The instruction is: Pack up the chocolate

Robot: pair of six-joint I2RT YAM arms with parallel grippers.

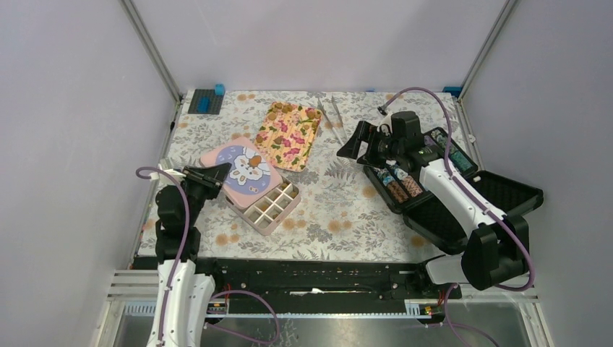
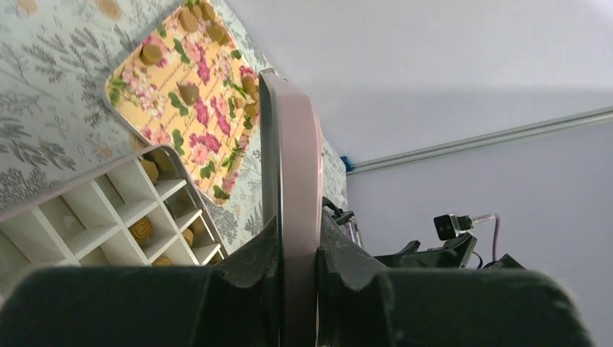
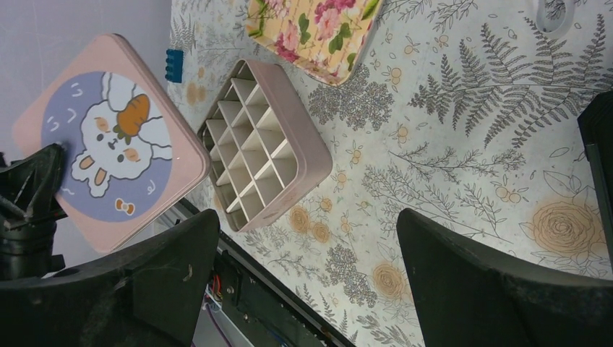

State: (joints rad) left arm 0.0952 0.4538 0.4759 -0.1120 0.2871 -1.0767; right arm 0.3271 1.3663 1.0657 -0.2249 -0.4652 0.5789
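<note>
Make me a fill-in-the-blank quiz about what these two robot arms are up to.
1. The left gripper is shut on the pink ____ of the tin.
2. Its picture shows a rabbit with a ____.
3. The right gripper is ____, holding nothing.
4. Loose chocolate lies on the flowered ____.

Missing: lid; carrot; open; tray.

**A robot test cell in a lab**

Plain pale walls (image 1: 65, 108) close in the surface (image 1: 340, 217) on its left, right and far sides. Bare aluminium posts (image 1: 150, 47) rise from its two far corners. The left arm (image 1: 173, 217) and the right arm (image 1: 452, 184) are bolted to a black rail (image 1: 311, 269) along the near edge. Purple cables (image 1: 432, 92) loop over them, and metal sheet (image 1: 347, 329) lies below. A fern-and-flower print covers the surface. A blue block (image 1: 219, 90) sits at the far left corner and a second blue block (image 1: 452, 90) at the far right corner.
</note>
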